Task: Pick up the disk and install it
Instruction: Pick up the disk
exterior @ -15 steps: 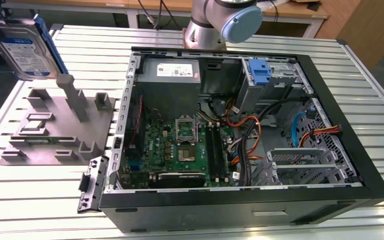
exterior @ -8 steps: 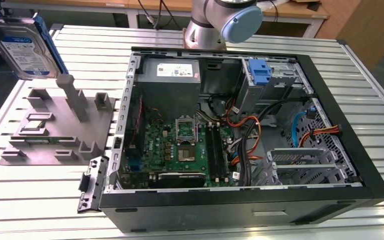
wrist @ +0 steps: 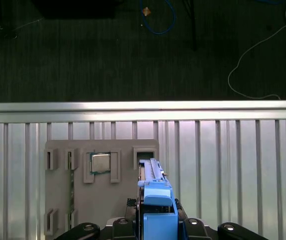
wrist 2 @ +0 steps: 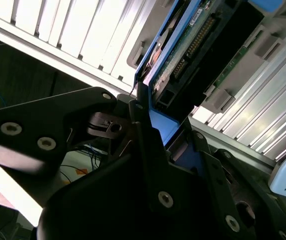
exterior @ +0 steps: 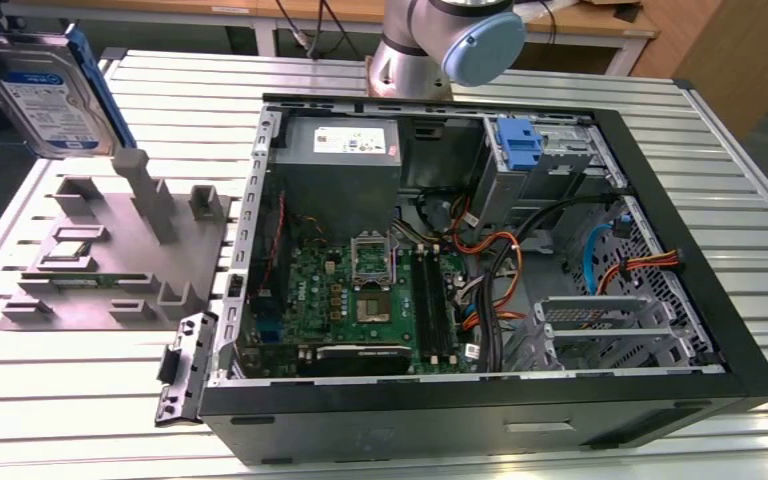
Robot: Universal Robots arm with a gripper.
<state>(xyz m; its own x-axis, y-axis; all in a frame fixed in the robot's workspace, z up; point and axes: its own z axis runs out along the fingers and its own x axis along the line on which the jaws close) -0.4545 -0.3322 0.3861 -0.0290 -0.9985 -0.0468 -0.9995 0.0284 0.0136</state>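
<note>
The disk [exterior: 44, 92], a silver-grey drive with a white and blue label in a blue carrier bracket, hangs tilted in the air at the exterior view's far left, above the grey fixture plate [exterior: 117, 250]. My gripper [wrist: 157, 227] is shut on it, its black fingers [wrist 2: 147, 140] clamping the blue bracket's end. In the first wrist view the disk [wrist: 155, 192] shows edge-on over the fixture plate [wrist: 103, 195]. The second wrist view shows the disk's [wrist 2: 187, 50] green circuit board side and connector.
An open black computer case [exterior: 704, 330] lies on the slatted metal table [exterior: 77, 400], with a motherboard [exterior: 357, 290], cables, and a grey drive cage with an upright blue latch [exterior: 524, 150] at its back. The arm's base [exterior: 444, 45] stands behind the case. The fixture plate holds a chip [wrist: 101, 162].
</note>
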